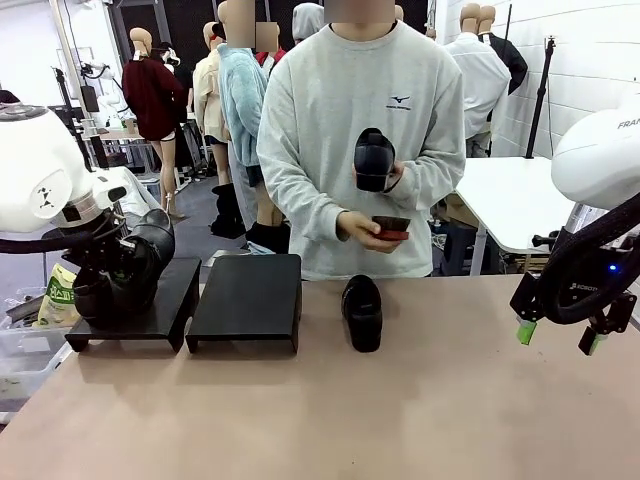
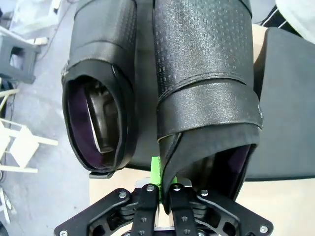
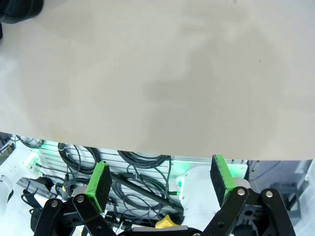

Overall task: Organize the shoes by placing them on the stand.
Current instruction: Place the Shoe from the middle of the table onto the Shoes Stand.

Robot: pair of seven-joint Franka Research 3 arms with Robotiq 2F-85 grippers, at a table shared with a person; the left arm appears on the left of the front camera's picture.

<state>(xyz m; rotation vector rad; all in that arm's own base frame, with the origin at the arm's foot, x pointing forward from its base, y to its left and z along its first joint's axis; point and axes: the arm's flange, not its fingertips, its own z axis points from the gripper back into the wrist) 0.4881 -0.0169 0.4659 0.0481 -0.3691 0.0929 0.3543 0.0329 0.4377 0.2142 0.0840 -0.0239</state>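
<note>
The robot's left claw [image 2: 161,179] is pressed together on the thin back rim of a black pinched shoe [image 2: 206,93], gripping the collar at the heel opening. A neighbouring shoe [image 2: 98,88] lies just beside it, its opening facing the wrist camera. In the front view both are at the left riser [image 1: 170,300] of the stand. Whether the pinched shoe rests fully on the riser's top cannot be told.

The right riser [image 1: 247,298] stands just beside the left one, its flat top bare. A third shoe [image 1: 362,312] lies on the table [image 1: 400,420] near the middle. A person at the far side holds a fourth shoe [image 1: 374,160] upright in one hand [image 1: 397,178]. The right claw [image 1: 557,338] hangs above the table's right side, its fingers spread with nothing between them.

The shoes look glossy and firm at the toe, so the outside is probably slippery for narrow pads. The collar looks thinner and bendable, and offers an edge to pinch. A shoe held by that rim will likely hang toe-down and swing. The rim at the heel opening seems the best place to take the shoe on the table.
</note>
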